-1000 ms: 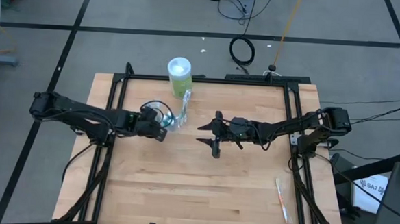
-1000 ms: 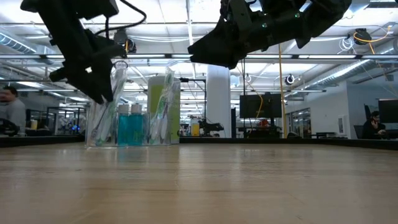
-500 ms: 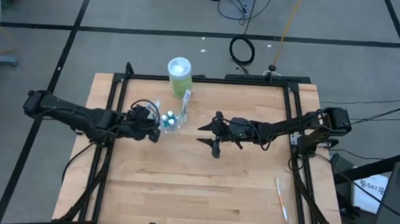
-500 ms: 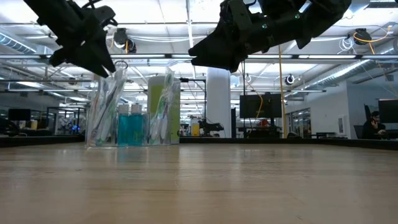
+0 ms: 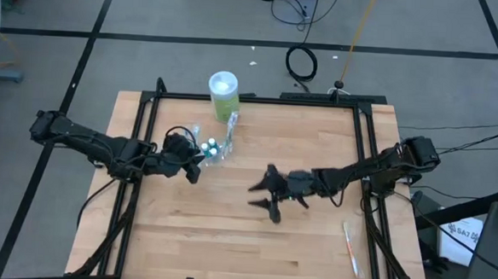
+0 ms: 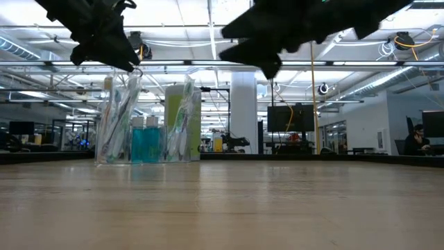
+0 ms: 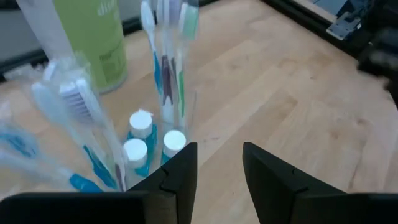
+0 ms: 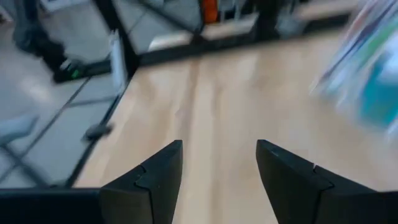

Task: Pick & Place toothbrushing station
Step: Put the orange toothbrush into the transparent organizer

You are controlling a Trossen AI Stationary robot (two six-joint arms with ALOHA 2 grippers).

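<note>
The toothbrushing station point(image 5: 214, 148) is a clear holder that stands on its base at the table's far left of centre. It holds several pale toothbrushes point(image 7: 166, 59) upright and three small bottles of blue liquid with white caps point(image 7: 174, 140). It also shows in the low view point(image 6: 142, 132). My left gripper point(image 5: 194, 168) is open and empty, just to the station's left and above it point(image 6: 114, 52). My right gripper point(image 5: 265, 200) is open and empty above mid-table, well to the right of the station. One more toothbrush point(image 5: 352, 247) lies flat near the table's near right corner.
A green canister with a white lid point(image 5: 223, 94) stands at the far edge right behind the station. Black frame rails point(image 5: 367, 163) run along the table's sides. Bare wood point(image 5: 227, 241) stretches across the near half.
My left gripper has risen from beside the holder's wall to above its rim. My right gripper has gone toward the near edge, still open. The station has stayed in place.
</note>
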